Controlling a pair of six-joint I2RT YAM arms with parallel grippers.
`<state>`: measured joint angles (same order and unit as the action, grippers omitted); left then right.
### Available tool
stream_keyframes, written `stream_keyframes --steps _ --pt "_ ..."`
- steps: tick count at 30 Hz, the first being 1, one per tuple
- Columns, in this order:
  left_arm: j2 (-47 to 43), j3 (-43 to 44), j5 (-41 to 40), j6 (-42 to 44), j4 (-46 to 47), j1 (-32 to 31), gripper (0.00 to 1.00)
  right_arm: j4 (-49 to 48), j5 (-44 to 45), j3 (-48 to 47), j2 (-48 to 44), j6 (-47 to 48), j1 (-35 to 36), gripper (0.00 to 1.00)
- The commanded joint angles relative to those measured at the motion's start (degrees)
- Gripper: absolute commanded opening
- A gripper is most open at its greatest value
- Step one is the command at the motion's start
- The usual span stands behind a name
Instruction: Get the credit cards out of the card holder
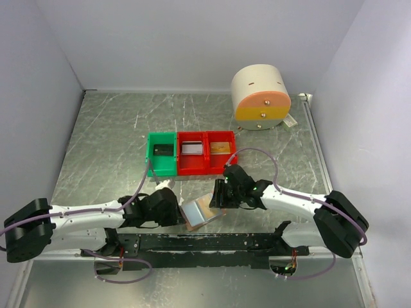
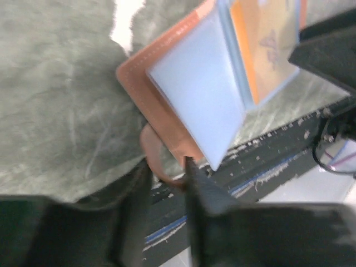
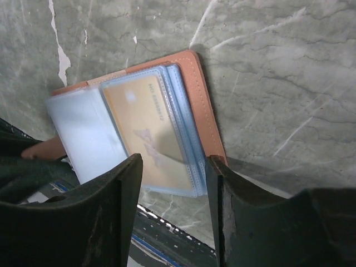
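Left gripper (image 2: 166, 194) jaws set narrow round brown leather tab (image 2: 157, 158) of open tan leather bifold card holder (image 1: 202, 215), at grey table (image 1: 109, 141) near edge between both grippers; clamp unclear. Gold-brown flat credit card (image 3: 147, 128): long axis points at right gripper (image 3: 173, 181), jaws apart astride its near edge.

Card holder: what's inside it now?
One gold card shows in the open card holder; the sleeve beside it looks empty. Anything behind them is covered.

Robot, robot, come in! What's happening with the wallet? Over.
Left gripper straddles card holder strap, grip unclear. Right gripper open over gold card, not yet pulled out. Nothing in the way.
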<state>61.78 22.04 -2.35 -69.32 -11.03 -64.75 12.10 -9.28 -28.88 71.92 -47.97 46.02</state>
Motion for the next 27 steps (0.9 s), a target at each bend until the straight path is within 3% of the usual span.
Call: stream_keyframes --steps 1,4,6,13,19,27 --pt "0.5 4.7 -9.0 -0.1 -5.8 -0.5 0.28 0.0 1.3 -0.9 0.5 0.1 1.4 0.48" --pt "1.0 6.8 -12.7 0.7 -10.8 -0.4 0.12 -0.5 0.2 -1.0 0.0 0.7 1.8 0.46" --pt "1.5 7.7 -13.9 1.4 -12.6 -0.2 0.07 -0.2 0.2 -1.3 -0.5 0.5 2.3 0.45" --pt "5.3 10.1 -14.3 5.9 -14.1 0.5 0.07 5.7 9.4 -4.1 -4.6 -1.6 2.5 0.50" --pt "5.0 9.7 -13.9 6.1 -13.0 0.5 0.07 0.5 2.3 -4.1 -0.8 -1.2 2.9 0.44" --pt "3.5 8.7 -13.7 5.8 -12.2 0.6 0.07 -2.8 0.6 -3.0 4.2 -3.4 4.1 0.37"
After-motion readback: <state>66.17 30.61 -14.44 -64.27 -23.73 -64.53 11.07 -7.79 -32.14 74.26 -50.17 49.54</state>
